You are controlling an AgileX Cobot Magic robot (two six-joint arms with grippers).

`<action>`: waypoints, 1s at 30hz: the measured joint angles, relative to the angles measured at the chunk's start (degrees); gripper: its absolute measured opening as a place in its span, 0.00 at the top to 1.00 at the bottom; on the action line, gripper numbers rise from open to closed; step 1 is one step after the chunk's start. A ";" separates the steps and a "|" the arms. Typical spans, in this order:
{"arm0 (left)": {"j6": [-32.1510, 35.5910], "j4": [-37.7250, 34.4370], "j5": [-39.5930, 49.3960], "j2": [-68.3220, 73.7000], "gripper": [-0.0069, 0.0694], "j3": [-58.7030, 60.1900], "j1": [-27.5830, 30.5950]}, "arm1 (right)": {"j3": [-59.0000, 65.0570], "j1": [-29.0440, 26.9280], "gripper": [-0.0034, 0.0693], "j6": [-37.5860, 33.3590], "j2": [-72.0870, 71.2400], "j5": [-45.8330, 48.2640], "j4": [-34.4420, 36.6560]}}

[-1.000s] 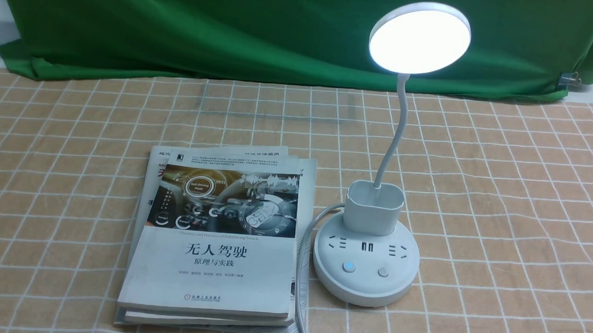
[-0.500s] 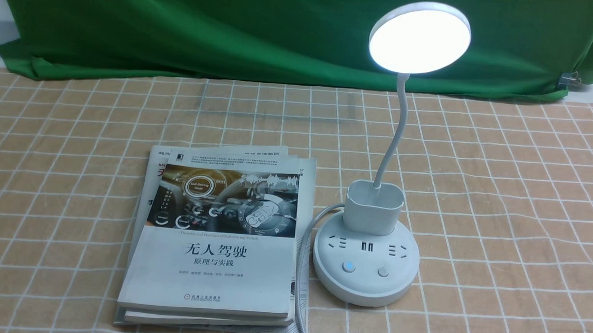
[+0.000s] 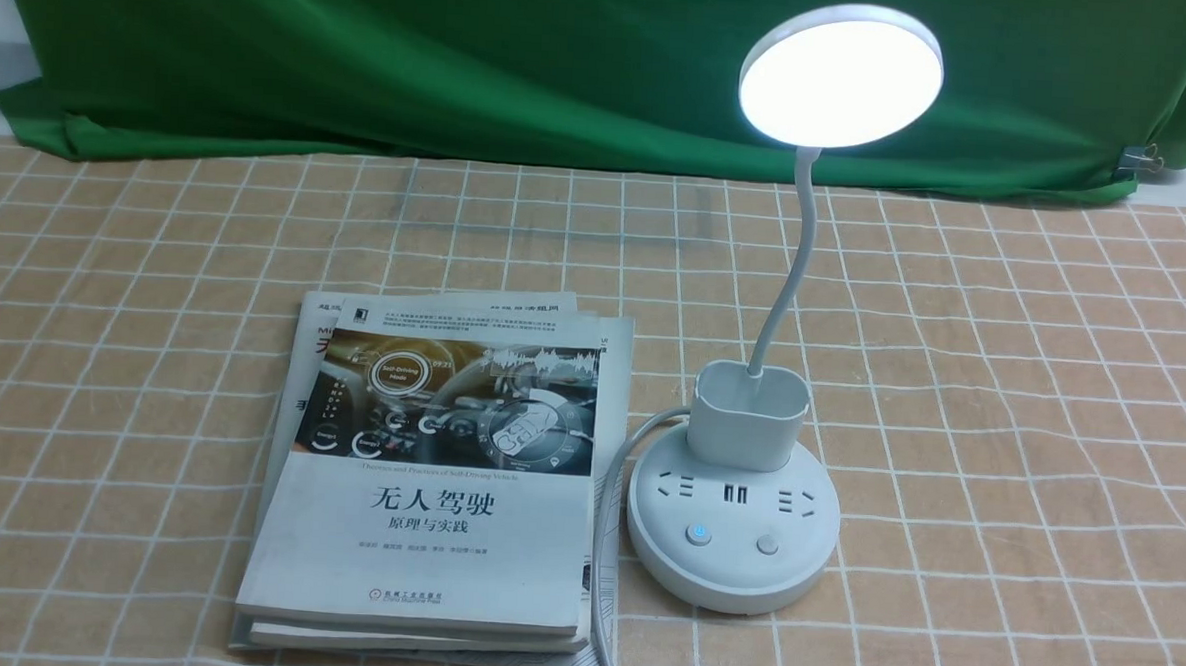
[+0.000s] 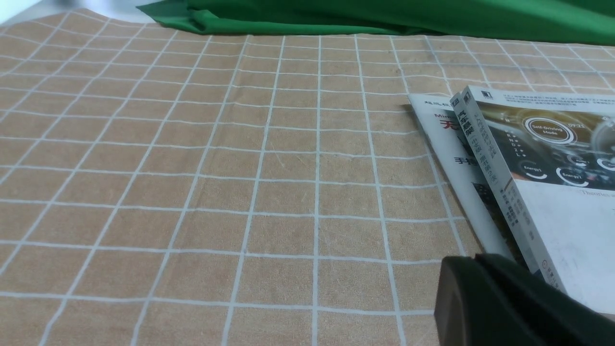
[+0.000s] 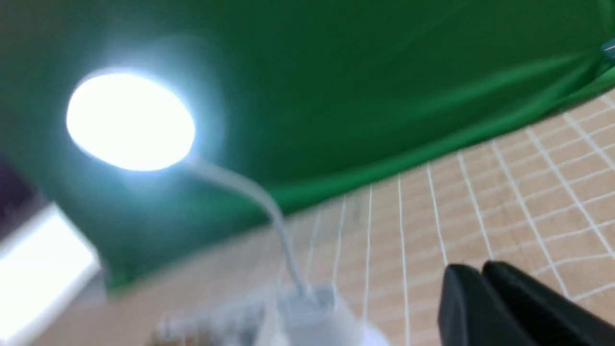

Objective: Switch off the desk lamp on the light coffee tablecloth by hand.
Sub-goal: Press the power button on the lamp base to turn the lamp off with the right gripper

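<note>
The white desk lamp [image 3: 731,539] stands on the light coffee tablecloth [image 3: 1001,391], right of centre, with its disc head [image 3: 840,76] glowing. Its round base carries a blue-lit button [image 3: 697,535] and a plain button [image 3: 767,546]. Neither arm reaches into the front view. The blurred right wrist view shows my right gripper [image 5: 480,269], the hand, shut with nothing in it. It is apart from the lit lamp head [image 5: 129,120] and the cup holder [image 5: 307,307]. My left gripper [image 4: 473,259] is shut and empty, low over the cloth beside the books.
A stack of books [image 3: 437,466] lies left of the lamp, and its corner shows in the left wrist view [image 4: 552,192]. The lamp's white cable [image 3: 604,534] runs between the books and the base. A green cloth backdrop [image 3: 465,57] hangs at the far edge.
</note>
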 joint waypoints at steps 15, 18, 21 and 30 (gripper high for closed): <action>0.00 0.00 0.00 0.00 0.90 0.00 0.00 | -25.65 6.20 0.91 -15.49 55.43 25.76 -1.01; 0.00 0.00 0.00 0.00 0.90 0.00 0.00 | -30.59 10.17 0.91 -15.74 63.13 25.70 -1.01; 0.00 0.00 0.00 0.00 0.90 0.00 0.00 | -37.30 15.05 0.91 -16.60 71.58 26.29 -1.19; 0.00 0.00 0.00 0.00 0.90 0.00 0.00 | -49.97 18.26 0.90 -16.60 86.31 27.87 -1.39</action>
